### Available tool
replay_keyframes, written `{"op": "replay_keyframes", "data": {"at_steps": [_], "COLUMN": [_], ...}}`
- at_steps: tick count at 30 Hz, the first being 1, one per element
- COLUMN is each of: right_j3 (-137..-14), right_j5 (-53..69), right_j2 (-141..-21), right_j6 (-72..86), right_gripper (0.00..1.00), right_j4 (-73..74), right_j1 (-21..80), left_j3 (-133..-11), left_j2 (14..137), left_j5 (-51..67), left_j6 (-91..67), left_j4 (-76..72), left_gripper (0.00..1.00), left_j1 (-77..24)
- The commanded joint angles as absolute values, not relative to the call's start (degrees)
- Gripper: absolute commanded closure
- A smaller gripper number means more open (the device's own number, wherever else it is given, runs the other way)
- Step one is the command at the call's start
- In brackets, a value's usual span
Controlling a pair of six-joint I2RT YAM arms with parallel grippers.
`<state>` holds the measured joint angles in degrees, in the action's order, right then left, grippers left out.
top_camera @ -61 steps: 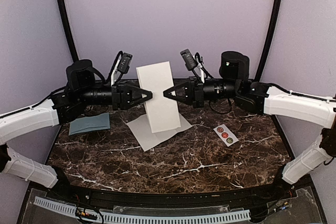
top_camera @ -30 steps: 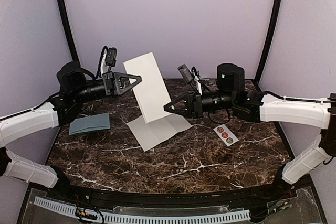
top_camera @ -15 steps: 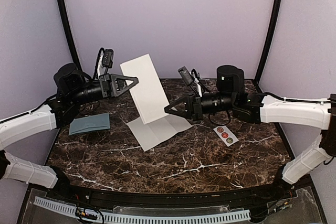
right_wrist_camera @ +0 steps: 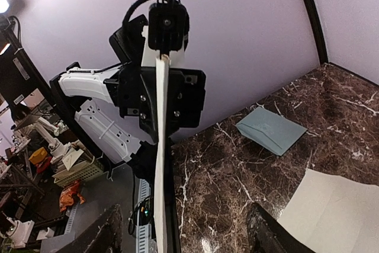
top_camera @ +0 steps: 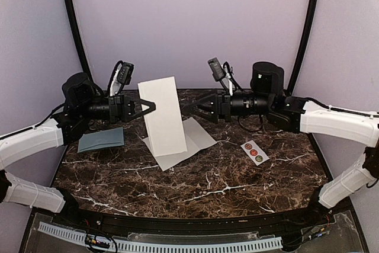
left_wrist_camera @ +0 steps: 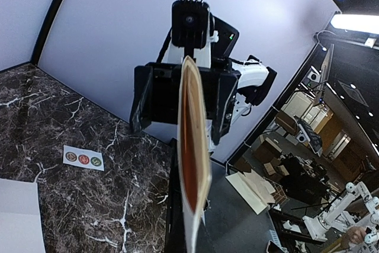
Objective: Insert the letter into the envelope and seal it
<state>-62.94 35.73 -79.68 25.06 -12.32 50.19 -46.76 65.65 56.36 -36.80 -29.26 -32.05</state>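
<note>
The letter (top_camera: 162, 118) is a white folded sheet; it is held up in the air, and a separate piece of paper lies on the marble table. My left gripper (top_camera: 149, 108) is shut on the letter's left edge. The right gripper (top_camera: 185, 108) is open just off the sheet's right edge, its jaws apart and not touching the paper. In the right wrist view the letter (right_wrist_camera: 160, 164) shows edge-on between the spread fingers (right_wrist_camera: 267, 234). In the left wrist view the letter (left_wrist_camera: 193, 164) also shows edge-on. The teal envelope (top_camera: 100, 139) lies flat at the left, also seen as the envelope (right_wrist_camera: 271, 130).
A small white sticker strip (top_camera: 254, 152) with round stickers lies on the table to the right, under the right arm; the same sticker strip (left_wrist_camera: 83, 159) shows in the left wrist view. Purple walls enclose the table on three sides.
The right gripper has opened, let go of the letter and risen level with the left gripper. The left gripper has dropped a little, and the sheet has swung from tilted to upright.
</note>
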Motion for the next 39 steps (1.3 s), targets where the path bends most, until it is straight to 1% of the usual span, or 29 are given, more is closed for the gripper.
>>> {"op": "replay_keyframes", "data": {"at_steps": [1,5,8,11,17,19,20,21,22,24,25,26,27,28,30,31,32,33,34,36,38,39], "right_j3": [-69.12,-71.2,-71.36,-71.61,-71.48,-71.26,-71.17,-71.0,-70.67,-68.76,-67.39,-65.7,-64.01,-62.25,-59.63,-58.53,-57.7,-56.87,-56.09,-54.81,-53.84,-53.33], "right_j5": [38.43,40.26,39.99,40.89,42.74,43.66,43.78,42.89,40.4,34.45,31.8,29.87,28.87,27.93,26.04,25.31,24.87,24.27,23.57,22.04,20.84,20.24], "right_j2": [-82.73,-85.0,-86.24,-87.45,-88.71,-88.96,-89.02,-88.86,-87.98,-85.61,-84.11,-82.53,-81.04,-79.76,-77.33,-76.47,-75.71,-75.13,-74.54,-73.63,-72.71,-72.3], "right_j6": [22.51,21.1,21.84,22.84,24.33,24.99,25.36,25.44,24.97,23.87,23.95,24.55,25.45,26.23,26.79,26.59,26.41,26.23,25.94,25.13,24.14,23.73], "right_gripper": [0.32,0.33,0.39,0.55,0.69,0.83,0.96,1.0,1.0,1.0,1.0,1.0,1.0,1.0,1.0,1.0,1.0,1.0,1.0,1.0,1.0,1.0], "right_j4": [-12.85,-12.37,-12.56,-13.25,-15.81,-17.24,-17.78,-17.79,-17.34,-16.75,-17.09,-17.81,-18.97,-19.91,-20.04,-19.64,-19.01,-18.66,-18.23,-16.72,-15.68,-15.32], "right_j1": [50.51,52.25,52.38,52.38,52.58,52.64,52.63,52.65,52.65,52.15,51.47,50.52,49.3,47.97,46.02,45.05,44.46,44.01,43.76,43.47,43.26,43.24], "left_j3": [-48.18,-48.46,-48.67,-48.73,-48.21,-48.17,-48.17,-48.21,-48.35,-48.56,-48.58,-48.49,-48.18,-47.91,-46.51,-45.2,-44.53,-43.45,-43.0,-41.49,-38.87,-36.17], "left_j2": [65.4,65.87,66.37,66.9,66.98,66.97,67.04,67.09,67.09,66.7,66.2,65.97,65.47,65.3,64.9,64.74,64.63,64.56,64.49,64.01,62.68,61.13], "left_j5": [59.81,58.54,58.68,58.62,58.47,58.11,57.88,57.3,56.64,53.33,49.28,44.69,42.51,38.78,34.11,32.75,30.01,28.63,24.82,18.7,14.01,12.09], "left_j6": [-29.76,-28.19,-28.48,-28.83,-29.6,-29.62,-29.66,-29.76,-29.82,-29.51,-29.11,-29.01,-29.14,-29.47,-32.16,-34.41,-36.75,-37.93,-40.31,-45.0,-50.38,-52.35], "left_j4": [-20.97,-18.74,-19.81,-20.8,-22.03,-21.87,-21.75,-21.37,-20.97,-18.3,-15.39,-13.8,-11.21,-10.13,-8.14,-7.51,-7.18,-5.99,-5.11,0.08,2.16,2.18], "left_gripper": [1.0,1.0,1.0,1.0,1.0,1.0,1.0,1.0,1.0,0.86,0.74,0.71,0.67,0.59,0.48,0.45,0.39,0.36,0.31,0.25,0.17,0.16], "left_j1": [-33.23,-33.82,-34.23,-34.65,-34.88,-34.89,-34.89,-34.89,-34.89,-34.8,-34.76,-34.73,-34.63,-34.21,-32.97,-31.89,-31.37,-30.19,-29.68,-27.46,-24.83,-22.95]}}
